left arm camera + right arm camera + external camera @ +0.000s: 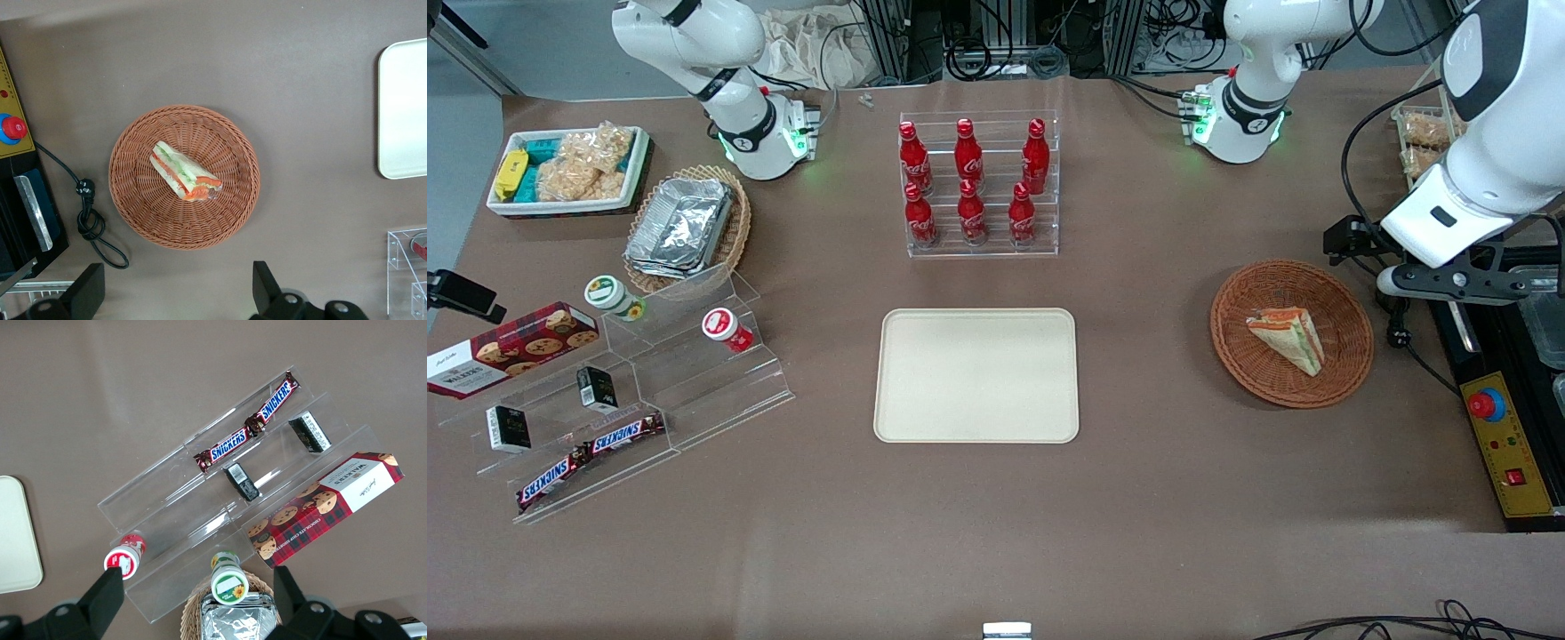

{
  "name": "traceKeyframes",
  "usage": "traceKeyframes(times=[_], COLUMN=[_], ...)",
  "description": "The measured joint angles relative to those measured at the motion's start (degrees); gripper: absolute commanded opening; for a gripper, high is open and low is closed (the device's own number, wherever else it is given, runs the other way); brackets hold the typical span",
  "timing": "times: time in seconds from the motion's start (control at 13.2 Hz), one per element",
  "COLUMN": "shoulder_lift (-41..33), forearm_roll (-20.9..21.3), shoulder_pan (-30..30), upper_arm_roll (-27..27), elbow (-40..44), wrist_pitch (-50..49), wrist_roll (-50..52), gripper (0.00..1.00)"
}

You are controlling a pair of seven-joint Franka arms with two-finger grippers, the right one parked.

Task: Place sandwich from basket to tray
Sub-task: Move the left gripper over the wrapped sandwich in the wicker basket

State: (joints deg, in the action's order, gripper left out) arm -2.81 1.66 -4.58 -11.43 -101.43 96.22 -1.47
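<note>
1. The sandwich [1288, 339] was seen lying in the basket [1343, 378], well apart from the tray [975, 374] on the table [1138, 498].
2. The pincer [177, 293] was held wide open above the basket, empty.
3. The clear wrap could be pinched alone, letting the wedge slip.
4. The fingertips were in sight.

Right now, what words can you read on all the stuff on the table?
"SNICKERS": on both chocolate bars on the clear stand.
"WALKERS": on the red tartan cookie box; its smaller print is unreadable.
"Coca-Cola": on the red bottles.
Unreadable: the small black boxes and the cups.
The gripper is open above the sandwich; no text there.
</note>
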Motion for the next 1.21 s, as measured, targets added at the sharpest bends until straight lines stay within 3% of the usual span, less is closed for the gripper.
traceKeyframes(times=[0.53,1.21], shoulder_lift=[0.2,-0.1], forearm_roll=[0.0,-0.1], shoulder_pan=[-1.2,-2.0], upper_arm_roll=[0.3,0.3], elbow=[-0.5,-20.5], wrist_pitch=[0.1,24.9], wrist_roll=[4.3,47.9], gripper=[1.00,1.00])
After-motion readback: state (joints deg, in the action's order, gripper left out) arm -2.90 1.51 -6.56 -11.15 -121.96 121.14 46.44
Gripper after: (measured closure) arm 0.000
